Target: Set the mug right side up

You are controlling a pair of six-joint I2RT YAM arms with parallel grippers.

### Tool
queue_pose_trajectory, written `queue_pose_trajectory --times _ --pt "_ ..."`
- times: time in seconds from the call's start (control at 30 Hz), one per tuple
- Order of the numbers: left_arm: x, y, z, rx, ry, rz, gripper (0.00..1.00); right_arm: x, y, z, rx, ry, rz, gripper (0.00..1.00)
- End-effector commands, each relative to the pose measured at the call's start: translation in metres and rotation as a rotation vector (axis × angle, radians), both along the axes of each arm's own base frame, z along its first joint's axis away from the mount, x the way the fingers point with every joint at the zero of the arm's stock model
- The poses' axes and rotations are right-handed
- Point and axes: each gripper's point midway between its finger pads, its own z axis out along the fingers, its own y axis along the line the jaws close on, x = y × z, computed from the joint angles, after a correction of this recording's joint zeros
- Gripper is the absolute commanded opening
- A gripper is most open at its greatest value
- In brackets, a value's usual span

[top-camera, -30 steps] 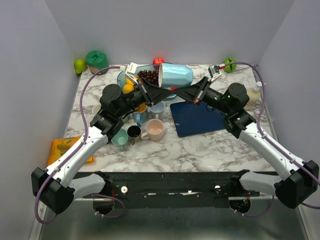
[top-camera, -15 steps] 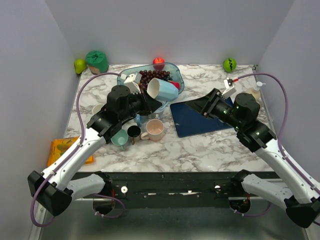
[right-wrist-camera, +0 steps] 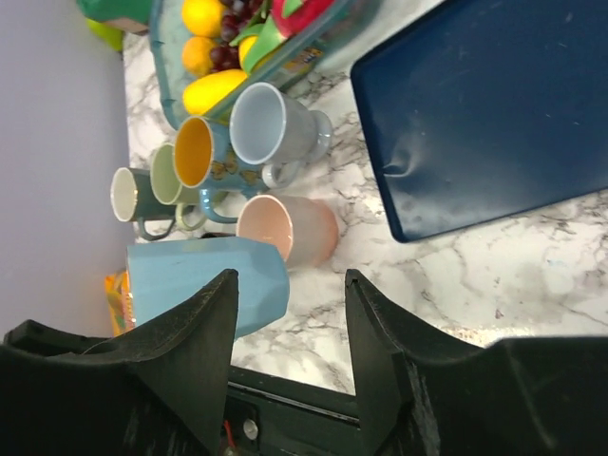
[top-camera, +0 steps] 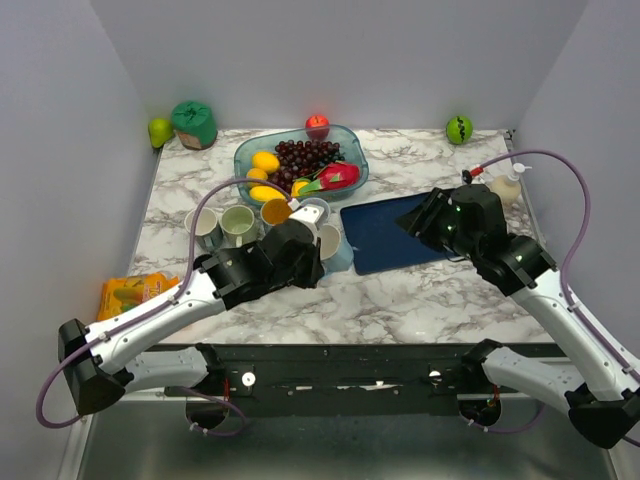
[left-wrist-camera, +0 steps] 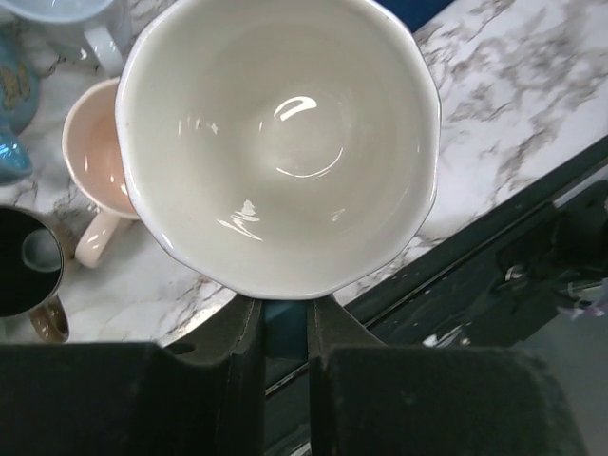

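The left gripper (left-wrist-camera: 285,318) clamps the light blue mug (left-wrist-camera: 285,142) by its handle at 6 o'clock, mouth upward, with a pink mug (left-wrist-camera: 90,157) at its 9 o'clock. The right gripper (right-wrist-camera: 290,304) hangs released, jaws spread.

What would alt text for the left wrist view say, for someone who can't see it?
A mug with a white inside fills the view, mouth toward the camera, and the left gripper below has its jaws close together on a blue part of it under the rim. A pink mug and a black mug stand on the marble table at left.
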Motion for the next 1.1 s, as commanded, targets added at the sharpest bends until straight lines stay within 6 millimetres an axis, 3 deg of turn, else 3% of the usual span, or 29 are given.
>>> queue_pose_trajectory --times 0.0,0.27,0.67,0.73,0.87,0.93,1.03,1.07 --pt "0.005 0.004 -0.018 0.074 -0.065 0.079 0.00 -0.003 -0.010 -0.017 -0.075 0.056 -0.027 0.58" --pt "0.011 -0.009 -0.075 0.229 -0.076 0.079 0.00 -0.004 -0.008 -0.031 -0.098 0.097 -0.010 0.61" --pt "0.015 -0.028 -0.114 0.381 -0.032 0.013 0.02 -0.012 -0.015 -0.049 -0.117 0.142 -0.031 0.61" --pt "0.014 -0.029 -0.117 0.386 -0.026 0.011 0.11 -0.013 -0.016 -0.051 -0.119 0.144 -0.029 0.61" --pt "0.013 -0.031 -0.113 0.375 -0.026 0.005 0.54 -0.014 -0.017 -0.053 -0.125 0.153 -0.031 0.61" --pt "0.012 -0.032 -0.107 0.361 -0.031 0.003 0.69 -0.014 -0.017 -0.052 -0.127 0.155 -0.034 0.62" --pt "0.011 -0.034 -0.085 0.323 -0.048 -0.008 0.99 -0.014 -0.019 -0.050 -0.133 0.152 -0.039 0.63" --pt "0.010 -0.034 -0.070 0.311 -0.059 -0.005 0.99 -0.014 -0.019 -0.049 -0.135 0.151 -0.039 0.64"
